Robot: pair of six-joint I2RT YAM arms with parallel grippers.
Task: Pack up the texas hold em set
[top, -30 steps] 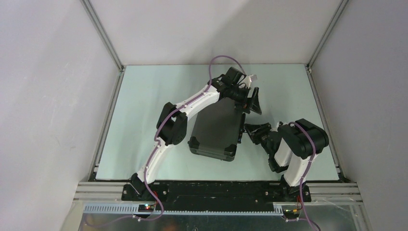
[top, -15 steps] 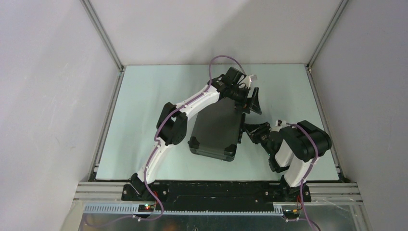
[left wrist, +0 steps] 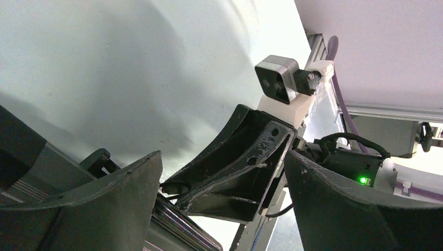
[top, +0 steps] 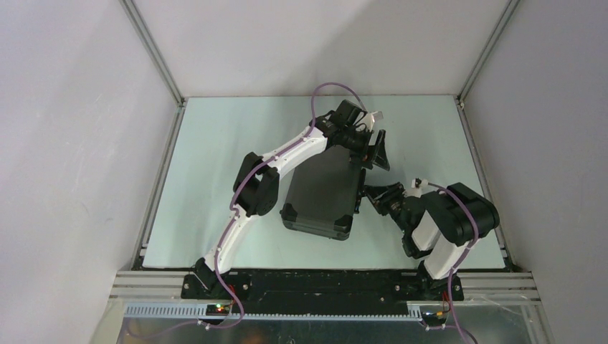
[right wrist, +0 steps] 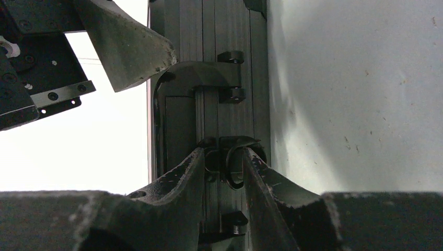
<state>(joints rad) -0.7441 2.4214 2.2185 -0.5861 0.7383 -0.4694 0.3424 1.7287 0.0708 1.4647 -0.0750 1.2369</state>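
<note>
The dark grey briefcase (top: 321, 192) of the texas hold em set lies closed on the table. Its ribbed side (right wrist: 209, 31) with the black handle (right wrist: 156, 125) fills the right wrist view. My right gripper (right wrist: 223, 159) sits against that side, fingers part open at a black latch (right wrist: 230, 167). In the top view the right gripper (top: 371, 195) is at the case's right edge. My left gripper (top: 376, 152) hovers open over the case's far right corner. In the left wrist view the left gripper (left wrist: 222, 172) holds nothing, and the right gripper's fingers (left wrist: 245, 157) show between its own.
The pale green table (top: 215, 158) is bounded by aluminium rails (top: 159, 179) and white walls. The left arm's link (top: 287, 154) stretches across the case's far left part. The right arm's elbow (top: 466, 215) stands near the right rail.
The right arm's elbow has drifted slightly right and toward the near edge, while its gripper stays at the case's side. The left arm has not moved.
</note>
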